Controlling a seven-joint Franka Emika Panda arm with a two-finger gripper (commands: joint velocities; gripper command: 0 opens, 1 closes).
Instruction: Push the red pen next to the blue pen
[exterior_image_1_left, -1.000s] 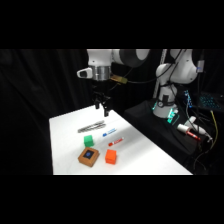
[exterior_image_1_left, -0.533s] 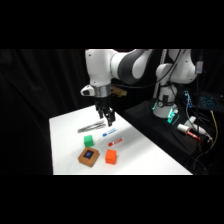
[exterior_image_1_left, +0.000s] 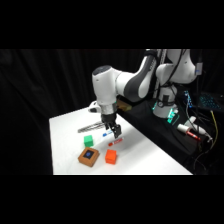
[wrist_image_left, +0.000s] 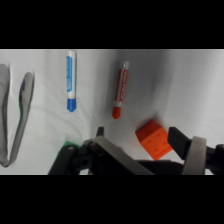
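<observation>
Wrist view, left to right: tongs (wrist_image_left: 15, 117), blue pen (wrist_image_left: 71, 82), red pen (wrist_image_left: 120, 90) are lying on the desk (wrist_image_left: 95, 65), pens parallel but apart. Claw (wrist_image_left: 137, 137) is hovering wide, holding nothing, near the orange cube (wrist_image_left: 152, 140). We are judging the push not yet begun.

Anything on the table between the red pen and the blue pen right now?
No. In the wrist view, only bare white table separates the red pen from the blue pen; they lie roughly parallel, apart.
</observation>
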